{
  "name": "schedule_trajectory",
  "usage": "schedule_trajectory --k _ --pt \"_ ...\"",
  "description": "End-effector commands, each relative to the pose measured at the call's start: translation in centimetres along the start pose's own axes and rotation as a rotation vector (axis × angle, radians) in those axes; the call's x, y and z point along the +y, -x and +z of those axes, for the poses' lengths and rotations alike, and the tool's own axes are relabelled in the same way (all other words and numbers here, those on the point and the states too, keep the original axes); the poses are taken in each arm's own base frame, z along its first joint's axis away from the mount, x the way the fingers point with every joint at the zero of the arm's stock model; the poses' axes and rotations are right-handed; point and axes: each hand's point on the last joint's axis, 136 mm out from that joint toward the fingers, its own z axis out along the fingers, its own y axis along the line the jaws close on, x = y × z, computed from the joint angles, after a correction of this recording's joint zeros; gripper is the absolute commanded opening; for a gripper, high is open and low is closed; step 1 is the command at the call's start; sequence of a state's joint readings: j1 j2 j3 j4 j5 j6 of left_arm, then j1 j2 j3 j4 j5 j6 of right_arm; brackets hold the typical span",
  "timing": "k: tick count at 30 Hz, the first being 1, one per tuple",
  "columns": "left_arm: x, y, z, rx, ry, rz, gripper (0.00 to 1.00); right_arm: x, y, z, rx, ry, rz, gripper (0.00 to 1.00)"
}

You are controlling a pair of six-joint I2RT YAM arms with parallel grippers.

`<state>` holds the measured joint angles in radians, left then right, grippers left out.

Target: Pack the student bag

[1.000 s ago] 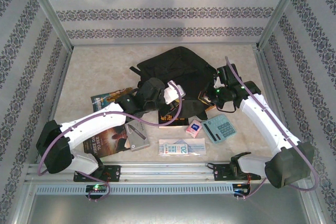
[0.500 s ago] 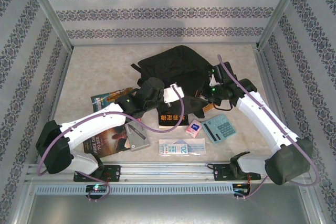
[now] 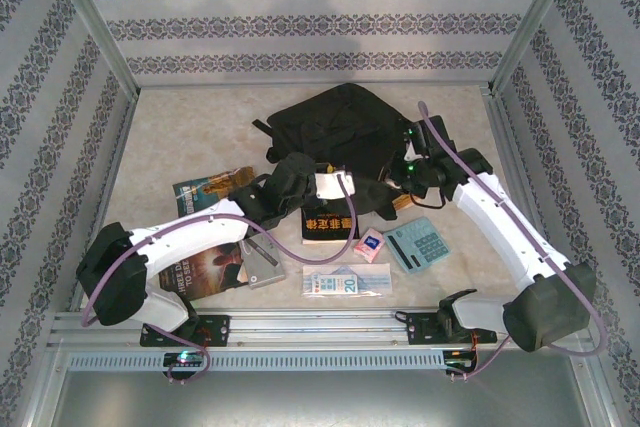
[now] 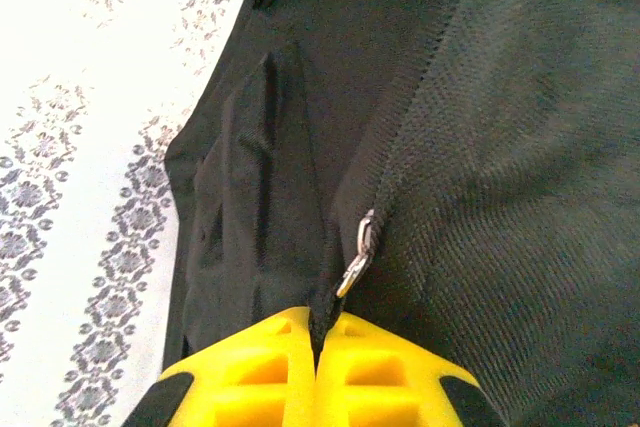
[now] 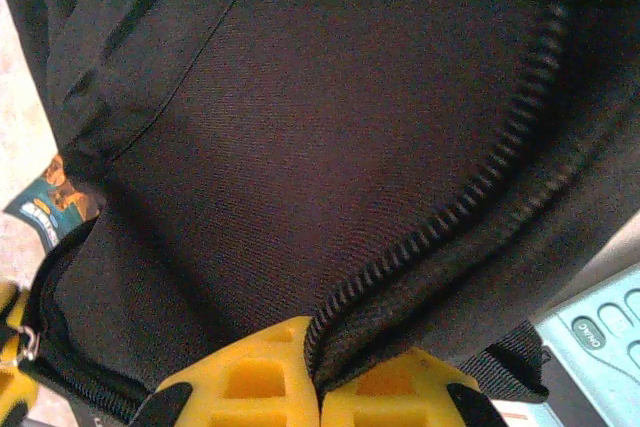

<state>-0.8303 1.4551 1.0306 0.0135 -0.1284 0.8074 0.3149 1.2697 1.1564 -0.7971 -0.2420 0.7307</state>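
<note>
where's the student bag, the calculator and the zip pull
student bag (image 3: 335, 119), top external view, on its upper fabric panel
calculator (image 3: 419, 243), top external view, on its keypad
zip pull (image 4: 357, 259), left wrist view, on the metal clasp

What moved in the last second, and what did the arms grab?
The right tool pulled back a little toward the far side, still shut on the student bag. The left tool moved farther away, still pinching the bag too. More of the black book shows now. Nothing was newly grabbed or let go. The calculator stayed put.
</note>
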Motion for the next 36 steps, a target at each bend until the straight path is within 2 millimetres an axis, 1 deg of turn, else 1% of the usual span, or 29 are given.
schedule_trajectory --k 1,3,4,5,7,8,10,12,15,19,21,24,27,31,33,35,36 --pt "2.1 -4.1 -2.0 0.144 0.052 -0.077 0.00 -7.1 0.3 -1.6 -0.030 -0.266 0.111 0.00" --pt "0.6 -3.5 -2.5 0.116 -0.030 -0.107 0.00 -6.9 1.2 -1.3 -0.041 -0.262 0.122 0.00" --pt "-0.2 -2.8 -2.9 0.094 -0.090 -0.121 0.00 -6.4 1.7 -1.0 -0.039 -0.246 0.121 0.04" --pt "-1.3 -2.1 -3.3 0.068 -0.167 -0.135 0.00 -5.8 2.1 -0.7 -0.036 -0.228 0.117 0.16" --pt "-2.1 -0.3 -3.5 0.018 -0.231 -0.175 0.00 -4.8 2.8 -0.7 -0.038 -0.214 0.111 0.35" --pt "-2.5 0.6 -3.2 0.007 -0.254 -0.187 0.00 -4.5 3.2 -1.0 -0.051 -0.221 0.108 0.41" --pt "-3.1 2.2 -2.4 0.002 -0.285 -0.196 0.00 -4.2 3.7 -2.0 -0.078 -0.232 0.117 0.47" --pt "-3.6 3.9 -1.4 -0.022 -0.306 -0.225 0.00 -4.0 3.5 -3.0 -0.096 -0.224 0.148 0.48" --pt "-3.7 6.3 -0.2 -0.059 -0.313 -0.272 0.00 -4.7 2.3 -4.3 -0.107 -0.228 0.238 0.49" --pt "-4.5 8.5 0.6 -0.086 -0.340 -0.300 0.00 -5.5 -0.4 -4.6 -0.069 -0.176 0.409 0.49" --pt "-4.9 9.2 0.7 -0.098 -0.350 -0.298 0.00 -5.4 -1.1 -4.6 -0.057 -0.127 0.485 0.51" --pt "-5.4 10.0 0.9 -0.108 -0.360 -0.306 0.00 -4.9 -1.8 -4.1 -0.028 -0.064 0.570 0.54" --pt "-5.7 10.2 0.9 -0.113 -0.367 -0.311 0.00 -4.0 -2.2 -2.8 0.024 0.008 0.632 0.54" --pt "-5.7 10.4 0.7 -0.119 -0.369 -0.309 0.00 -3.0 -2.0 -1.2 0.028 0.099 0.670 0.53" --pt "-5.7 10.3 0.7 -0.118 -0.365 -0.311 0.00 -2.7 -2.0 -0.4 0.031 0.121 0.670 0.50" --pt "-5.6 10.4 0.7 -0.122 -0.360 -0.310 0.00 -2.8 -2.3 0.3 0.034 0.109 0.657 0.43" --pt "-5.6 10.3 0.8 -0.121 -0.359 -0.313 0.00 -2.7 -2.5 0.6 0.039 0.106 0.648 0.37"
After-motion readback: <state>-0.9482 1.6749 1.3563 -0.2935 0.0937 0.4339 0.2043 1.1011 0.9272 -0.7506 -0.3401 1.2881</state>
